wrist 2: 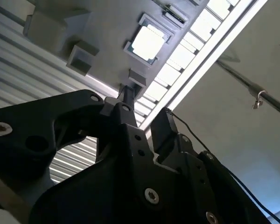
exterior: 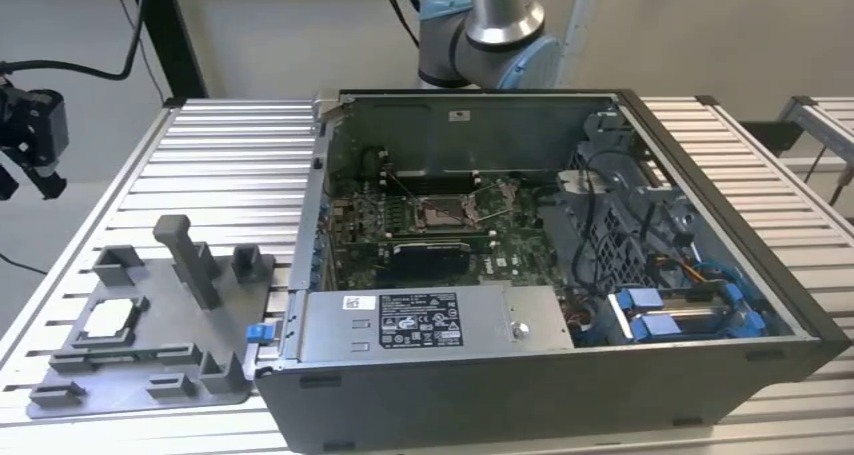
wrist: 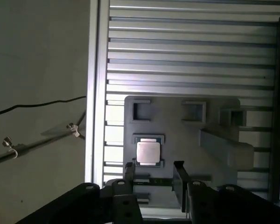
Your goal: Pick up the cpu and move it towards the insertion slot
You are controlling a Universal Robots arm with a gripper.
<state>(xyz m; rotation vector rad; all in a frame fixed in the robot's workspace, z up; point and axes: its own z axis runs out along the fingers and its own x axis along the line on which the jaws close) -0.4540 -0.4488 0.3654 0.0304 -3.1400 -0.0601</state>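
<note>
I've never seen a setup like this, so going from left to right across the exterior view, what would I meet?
The cpu on its grey tray → the tall grey post → the insertion slot inside the computer case → the blue brackets.

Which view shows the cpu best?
The first wrist view: the cpu faces the camera squarely, seated in the grey tray. The second wrist view catches the cpu at a slant; the exterior view has it far off and slanted.
</note>
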